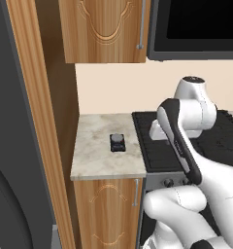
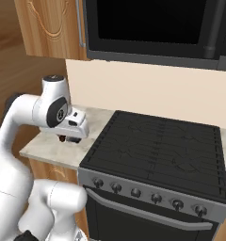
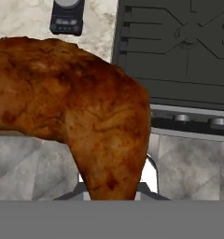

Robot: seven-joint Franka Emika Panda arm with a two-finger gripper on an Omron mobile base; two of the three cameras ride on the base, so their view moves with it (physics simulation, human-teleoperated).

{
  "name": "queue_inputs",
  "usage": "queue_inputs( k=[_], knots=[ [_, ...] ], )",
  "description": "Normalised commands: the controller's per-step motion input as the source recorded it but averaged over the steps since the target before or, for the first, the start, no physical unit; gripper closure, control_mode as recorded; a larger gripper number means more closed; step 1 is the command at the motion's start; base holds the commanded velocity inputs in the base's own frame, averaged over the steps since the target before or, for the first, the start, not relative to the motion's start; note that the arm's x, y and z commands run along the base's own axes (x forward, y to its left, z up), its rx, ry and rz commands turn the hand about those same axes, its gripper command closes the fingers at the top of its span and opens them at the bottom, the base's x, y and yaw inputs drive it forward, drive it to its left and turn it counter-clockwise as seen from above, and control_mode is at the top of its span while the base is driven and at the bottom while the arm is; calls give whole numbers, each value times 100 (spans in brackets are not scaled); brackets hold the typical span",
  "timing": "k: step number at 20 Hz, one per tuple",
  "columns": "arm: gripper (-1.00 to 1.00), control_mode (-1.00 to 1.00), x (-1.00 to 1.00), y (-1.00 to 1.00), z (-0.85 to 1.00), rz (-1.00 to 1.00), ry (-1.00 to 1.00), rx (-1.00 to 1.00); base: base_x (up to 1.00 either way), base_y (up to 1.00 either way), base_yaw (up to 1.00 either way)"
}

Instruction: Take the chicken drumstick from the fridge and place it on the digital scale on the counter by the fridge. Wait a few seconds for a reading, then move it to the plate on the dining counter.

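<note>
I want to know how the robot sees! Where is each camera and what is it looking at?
Left base view: behind the arm's left, looking down at the counter and scale; white arm at lower right.
Right base view: behind its right, facing the stove; arm at left.
Hand view: on the hand, looking past the drumstick to the scale.
Shared: counter and stove.

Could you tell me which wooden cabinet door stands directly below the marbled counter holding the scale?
The lower cabinet door beneath the counter; the upper cabinet door hangs on the wall above.
</note>
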Motion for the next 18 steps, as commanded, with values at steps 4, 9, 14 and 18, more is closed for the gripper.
queue_inputs(
  k=[4, 9, 14, 18],
  knots=[
    [100, -100, -97, 0, 64, 12, 0, 0, 0, 0, 0],
    [100, -100, -27, 0, 9, 4, -2, 0, 0, 0, 0],
    [100, -100, 0, 0, 0, 0, 0, 0, 0, 0, 0],
    [100, 100, -1, 0, 0, 0, 0, 0, -33, -31, -8]
  ],
)
